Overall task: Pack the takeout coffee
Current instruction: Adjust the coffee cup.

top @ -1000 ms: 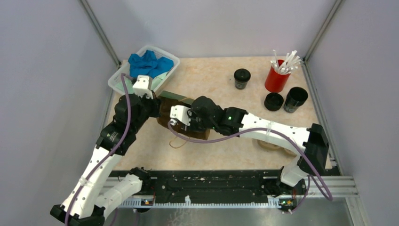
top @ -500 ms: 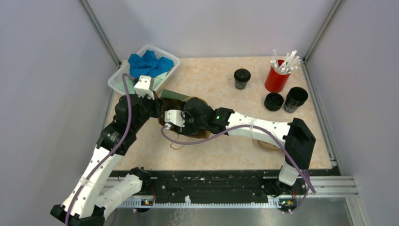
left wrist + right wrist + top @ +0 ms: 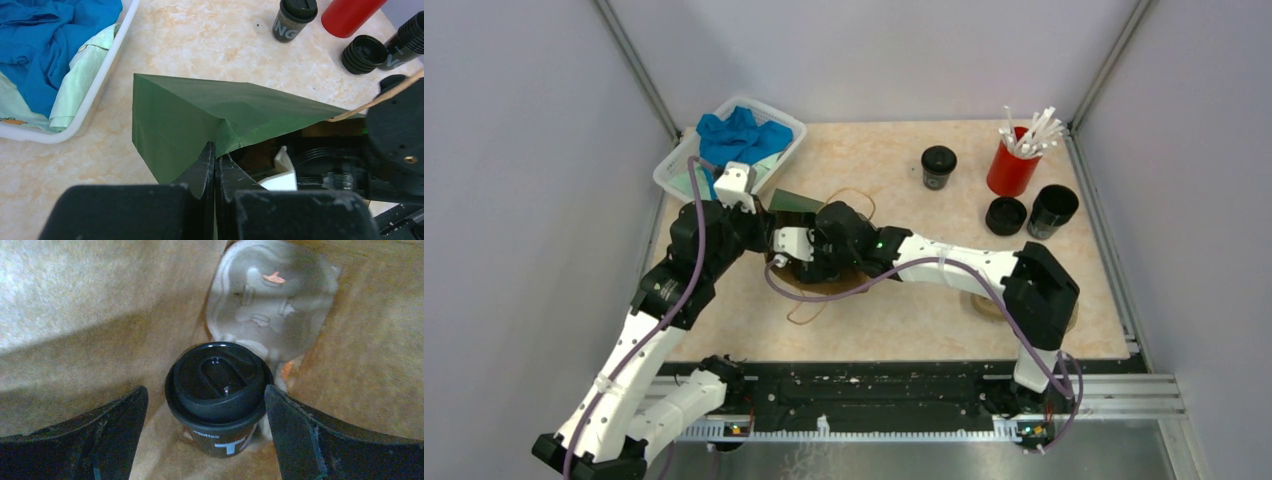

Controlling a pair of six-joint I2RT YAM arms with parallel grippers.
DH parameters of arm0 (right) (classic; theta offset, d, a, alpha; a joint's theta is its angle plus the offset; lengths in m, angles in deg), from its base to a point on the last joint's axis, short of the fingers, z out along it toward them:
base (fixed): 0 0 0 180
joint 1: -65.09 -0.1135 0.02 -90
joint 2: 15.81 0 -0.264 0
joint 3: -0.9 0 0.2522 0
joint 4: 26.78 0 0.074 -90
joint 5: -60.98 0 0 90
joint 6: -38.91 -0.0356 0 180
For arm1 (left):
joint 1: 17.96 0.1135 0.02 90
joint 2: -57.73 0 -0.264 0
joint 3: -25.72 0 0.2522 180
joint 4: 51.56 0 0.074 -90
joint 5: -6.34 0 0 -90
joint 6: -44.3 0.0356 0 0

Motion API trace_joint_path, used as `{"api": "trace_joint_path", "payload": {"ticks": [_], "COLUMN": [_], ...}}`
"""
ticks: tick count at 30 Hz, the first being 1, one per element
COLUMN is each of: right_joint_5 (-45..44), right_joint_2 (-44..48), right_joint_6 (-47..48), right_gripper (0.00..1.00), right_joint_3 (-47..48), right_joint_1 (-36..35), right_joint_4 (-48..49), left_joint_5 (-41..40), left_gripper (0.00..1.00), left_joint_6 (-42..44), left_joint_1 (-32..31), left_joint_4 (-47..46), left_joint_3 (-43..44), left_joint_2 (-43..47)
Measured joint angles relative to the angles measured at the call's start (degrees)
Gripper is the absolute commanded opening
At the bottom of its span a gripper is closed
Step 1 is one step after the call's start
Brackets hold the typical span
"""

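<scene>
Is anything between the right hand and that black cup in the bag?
Nothing visible. The right hand is open around the upright cup in the bag, a gap each side; a pulp tray lies beyond it.

White-and-black arms (image 3: 944,262), purple cables (image 3: 701,245)

A small black disposable cup (image 3: 218,390) with a round black lid stands upright inside a brown paper bag (image 3: 75,315), between the right gripper (image 3: 205,395)'s spread black fingers (image 3: 100,435). A pale moulded pulp carrier (image 3: 270,305) sits just behind it.

Table (image 3: 874,165); bag (image 3: 185,120); cup (image 3: 938,166); bin (image 3: 102,80)
</scene>
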Motion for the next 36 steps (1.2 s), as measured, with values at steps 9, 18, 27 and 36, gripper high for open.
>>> {"api": "trace_joint_path", "payload": {"ticks": [9,18,27,36], "right_joint_5": [-0.5,-2.4,-2.5,-2.6], "right_joint_2": [-3.3,-6.5,-7.4,-5.1], "right_joint_6": [1.7,3.0,2.5,-2.2], "right_gripper": [0.85,0.6,0.35,0.31], "right_joint_3": [-0.2,0.1,3.3,4.8], "right_joint_1": [0.5,0.9,0.9,0.7], "right_joint_4": [3.8,8.6,4.5,-1.3], "left_joint_5": [1.1,0.0,-2.2,-4.0], "left_gripper": [0.0,0.0,0.0,0.0], "left_joint_6": [0.0,0.1,0.2,-0.2], "left_joint_1": [0.0,0.4,0.4,0.3], "left_joint_4": [-0.3,0.3,0.7,-0.2], "left_joint_3": [-0.1,-0.3,-0.4,-0.4], "left_joint_2": [-0.5,-0.8,-0.7,-0.7]}}
